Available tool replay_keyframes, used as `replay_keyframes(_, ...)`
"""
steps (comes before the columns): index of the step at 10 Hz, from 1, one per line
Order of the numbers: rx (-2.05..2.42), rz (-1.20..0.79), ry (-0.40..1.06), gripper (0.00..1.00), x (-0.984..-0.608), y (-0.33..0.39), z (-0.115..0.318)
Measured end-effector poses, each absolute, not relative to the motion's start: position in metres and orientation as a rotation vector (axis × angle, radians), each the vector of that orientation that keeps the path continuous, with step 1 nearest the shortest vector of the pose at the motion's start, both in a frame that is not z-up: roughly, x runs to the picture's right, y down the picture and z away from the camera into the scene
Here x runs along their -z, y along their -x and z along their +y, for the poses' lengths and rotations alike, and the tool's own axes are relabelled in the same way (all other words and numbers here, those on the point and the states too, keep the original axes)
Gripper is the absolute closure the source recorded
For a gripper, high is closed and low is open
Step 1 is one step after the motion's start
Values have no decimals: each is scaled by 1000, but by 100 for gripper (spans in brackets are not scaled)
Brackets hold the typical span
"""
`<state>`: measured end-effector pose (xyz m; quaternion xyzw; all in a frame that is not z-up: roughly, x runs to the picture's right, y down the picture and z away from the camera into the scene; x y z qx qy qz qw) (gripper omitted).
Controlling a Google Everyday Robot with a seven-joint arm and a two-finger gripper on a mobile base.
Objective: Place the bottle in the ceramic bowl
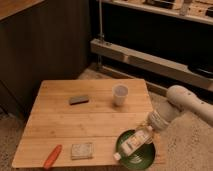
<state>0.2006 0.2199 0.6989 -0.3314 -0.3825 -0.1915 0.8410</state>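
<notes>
The bottle point(133, 142), slim and whitish with a pale label and white cap, lies tilted over the green ceramic bowl point(145, 156) at the table's front right corner. Its cap points down-left near the bowl's left rim. My gripper point(148, 129) comes in from the right on a pale arm point(182, 102). It is opening at the bottle's upper end, above the bowl's far rim. I cannot tell whether the bottle touches the bowl.
On the wooden table point(65, 125) stand a translucent white cup point(120, 94) at the back right, a dark grey block point(78, 100) mid-back, an orange carrot-like item point(52, 156) and a pale sponge-like square point(81, 150) at the front left. Metal shelving point(150, 60) stands behind.
</notes>
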Motion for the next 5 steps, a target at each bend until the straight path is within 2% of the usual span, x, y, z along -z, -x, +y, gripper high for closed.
replay_keyframes(5,442,-818,757,22,-701,-205,221)
